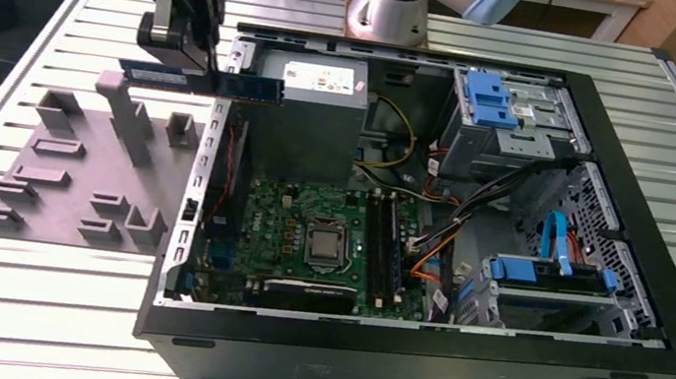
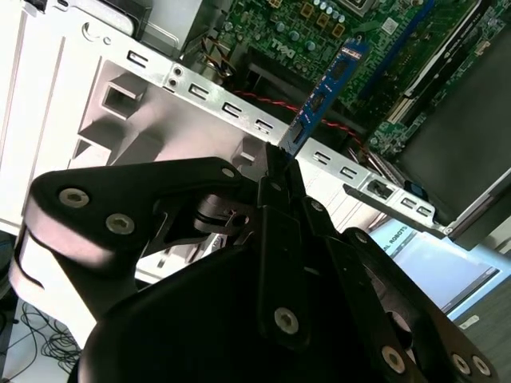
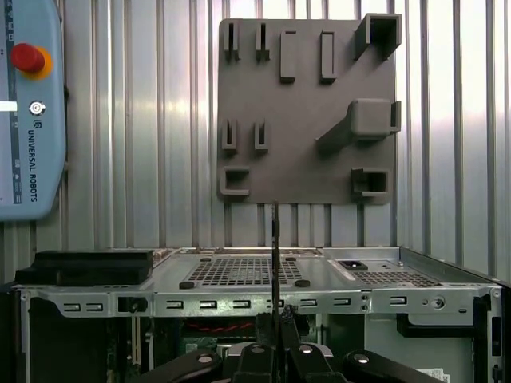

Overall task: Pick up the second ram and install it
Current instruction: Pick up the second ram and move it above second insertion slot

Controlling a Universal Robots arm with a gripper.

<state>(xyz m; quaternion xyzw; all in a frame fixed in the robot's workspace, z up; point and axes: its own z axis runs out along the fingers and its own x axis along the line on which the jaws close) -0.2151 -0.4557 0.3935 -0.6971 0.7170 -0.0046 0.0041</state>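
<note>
Over at the left of the exterior view, a grey fixture plate (image 1: 61,180) lies on the tabletop (image 1: 12,54). In the frame's upper left, the gripper (image 1: 203,66) hangs with fingers clamped on the second ram (image 1: 246,86), held level across the open computer case's (image 1: 420,360) left wall, just left of the power supply (image 1: 309,116).
</note>
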